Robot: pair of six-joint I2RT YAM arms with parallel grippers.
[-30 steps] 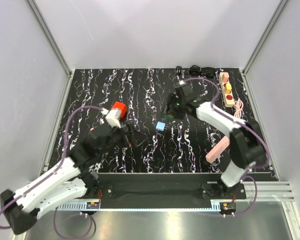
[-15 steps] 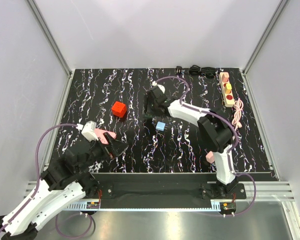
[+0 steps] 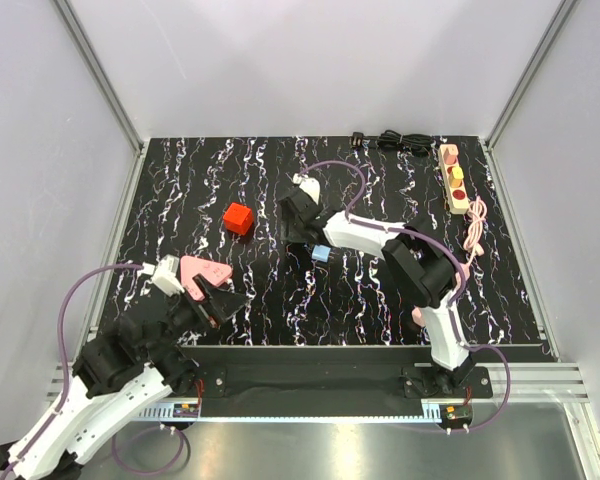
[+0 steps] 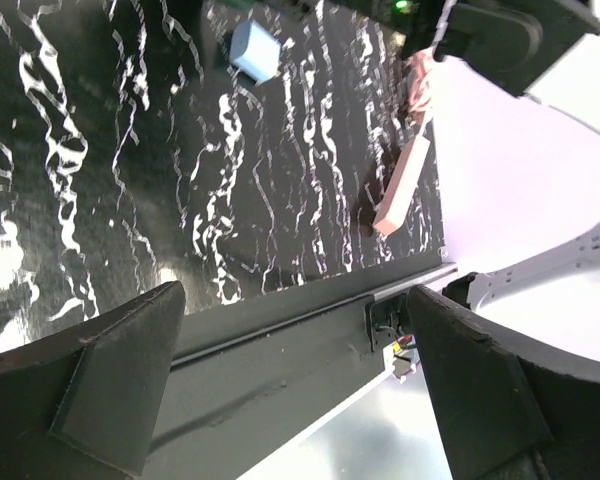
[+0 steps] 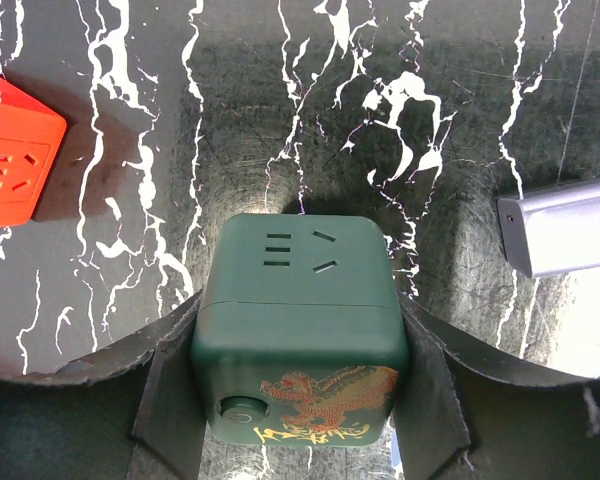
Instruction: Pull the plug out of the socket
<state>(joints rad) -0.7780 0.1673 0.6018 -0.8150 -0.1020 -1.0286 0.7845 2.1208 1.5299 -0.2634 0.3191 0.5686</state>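
Right wrist view shows the right gripper [image 5: 300, 340] about half open, its two fingers pressing both sides of a dark green cube [image 5: 295, 260] with outlet slots on top, near the middle of the table [image 3: 180, 190]. The left gripper [image 4: 295, 310] is spread wide at the near left and holds nothing. The socket [image 3: 453, 178] lies at the far right corner, well apart from both grippers, with a black cable [image 3: 395, 142] just left of it.

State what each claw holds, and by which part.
Right claw grips the dark green plastic outlet cube by its opposite side faces; left claw holds nothing.
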